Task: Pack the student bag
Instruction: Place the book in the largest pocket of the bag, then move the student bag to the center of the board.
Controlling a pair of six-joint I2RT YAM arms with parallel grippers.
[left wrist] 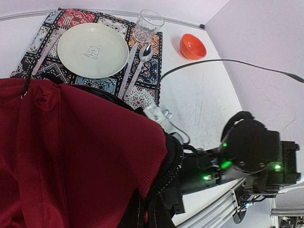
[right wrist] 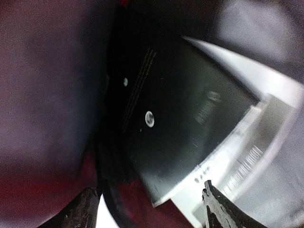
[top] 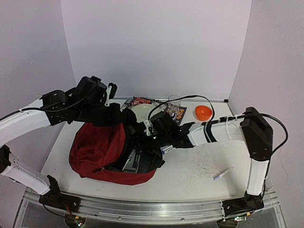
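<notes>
Fabric of the student bag (top: 95, 152), dark red with a black zipper, takes up the lower left of the table (top: 199, 166) in the top view. The bag lies slumped on its side, its mouth gaping toward the centre of the frame. The left gripper (top: 118, 118) sits at the bag's raised upper edge with its jaws closed. In the left wrist view red cloth covers the lower left of the frame and reaches the fingertips, but whether they pinch the fabric cannot be told. The right gripper (right wrist: 152, 209) reaches in from the right, into the bag's opening. In the right wrist view its two fingertips (right wrist: 90, 209) stand wide apart at the bottom edge with nothing clamped between them. Just ahead of them a flat dark item (right wrist: 175, 118) with pale edges lies tilted inside the bag; its small print is too blurred to read.

Beyond the bag, at the top of the left wrist view, a patterned placemat (left wrist: 142, 90) carries a pale plate (left wrist: 92, 50). A fork (left wrist: 47, 47) lies to the plate's left and a spoon (left wrist: 140, 64) to its right, with a clear glass (left wrist: 148, 26) above the spoon. An orange bowl (left wrist: 192, 46) stands on the bare table to the right of the mat. In the lower right of the top view a white pen (top: 222, 174) lies alone, well apart from the bag.
</notes>
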